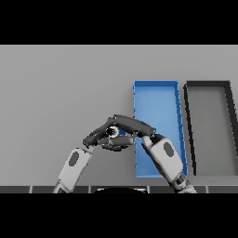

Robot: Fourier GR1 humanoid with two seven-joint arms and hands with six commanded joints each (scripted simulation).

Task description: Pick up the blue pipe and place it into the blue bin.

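Note:
Only a small piece of the blue pipe shows, with a pale round end next to it, just left of the blue bin. My right hand reaches leftward from the bin's near left side and lies over the pipe, with its fingers and thumb curled round it. My left hand sits close against the pipe's left end, fingers relaxed and pointing right, almost touching the right hand. The hands hide most of the pipe. The blue bin is a long tray running away from me, and nothing shows inside it.
A black bin of similar shape stands right beside the blue bin on its right. The grey table stretches to the left and back.

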